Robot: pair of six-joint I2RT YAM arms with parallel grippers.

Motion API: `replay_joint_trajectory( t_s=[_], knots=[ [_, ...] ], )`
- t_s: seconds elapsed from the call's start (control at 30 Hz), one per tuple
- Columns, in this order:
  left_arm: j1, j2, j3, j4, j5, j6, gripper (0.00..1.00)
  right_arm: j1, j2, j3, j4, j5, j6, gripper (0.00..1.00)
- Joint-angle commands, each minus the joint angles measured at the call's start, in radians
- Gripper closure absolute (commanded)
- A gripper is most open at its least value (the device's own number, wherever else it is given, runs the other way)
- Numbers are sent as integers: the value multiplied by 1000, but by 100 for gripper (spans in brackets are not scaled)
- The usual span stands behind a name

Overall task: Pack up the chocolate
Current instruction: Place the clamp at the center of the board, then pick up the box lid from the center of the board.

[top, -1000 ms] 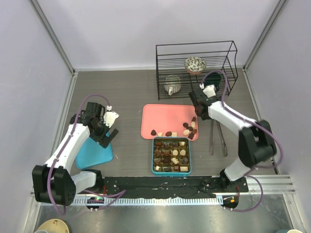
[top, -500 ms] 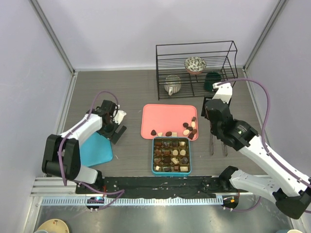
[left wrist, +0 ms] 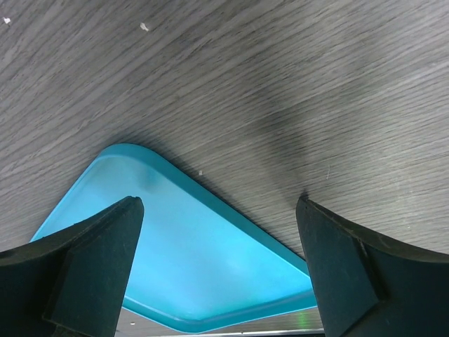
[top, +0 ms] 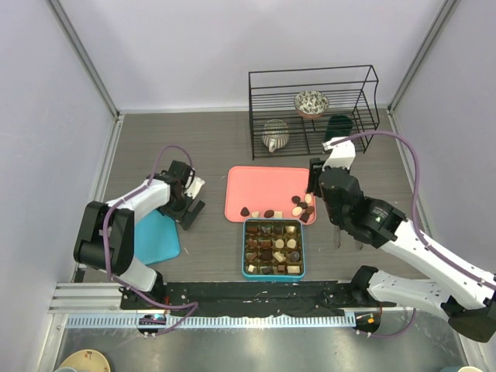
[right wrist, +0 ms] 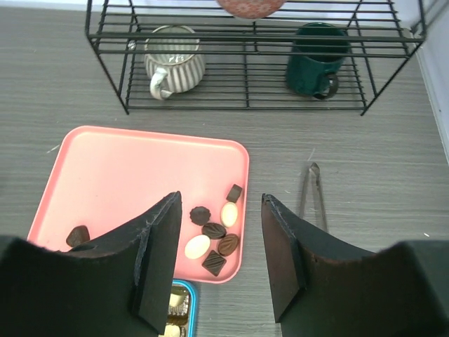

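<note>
The chocolate [top: 303, 208] is heaped in the lower right corner of the pink tray [top: 260, 182] at frame centre, and more is set in the box [top: 244, 248] just below. The right jaws are held apart and empty above the heap. The left jaws are spread wide over the blue tray [left wrist: 203, 281] at left

The left arm [top: 139, 198] and right arm [top: 425, 252] share one build — white shells over black joints, each trailed by a looping mauve cable [top: 391, 133]. The left gripper [left wrist: 217, 203] and right gripper [right wrist: 219, 203] carry broad, matte-black wedge fingers [right wrist: 158, 260] with scuffed edges.
</note>
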Motion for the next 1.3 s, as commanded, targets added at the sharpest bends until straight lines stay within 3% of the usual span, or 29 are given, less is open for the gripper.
replay_joint_trajectory(
  t_s=[0.0, 0.23, 0.33, 0.47, 0.73, 1.0, 1.27],
  knots=[
    [-1, 31, -20, 116, -44, -21, 5, 36, 41, 32, 63, 28, -34, 47],
    [1, 86, 4, 127, -51, -43, 6, 51, 58, 40, 81, 31, -51, 47],
    [1, 71, -10, 121, -44, -61, 16, 56, 59, 32, 89, 30, -51, 48],
    [-1, 7, -43, 120, -44, -52, 41, 61, 77, 27, 101, 25, -62, 48],
    [-1, 16, -65, 138, -56, -29, 54, 84, 105, 32, 126, 17, -66, 49],
    [-1, 2, -5, 95, -24, -18, 99, 90, 111, 21, 123, 11, -62, 50],
    [-2, -196, 68, -114, 76, 23, 100, 91, 88, -45, 230, -146, -141, 50]
  ],
)
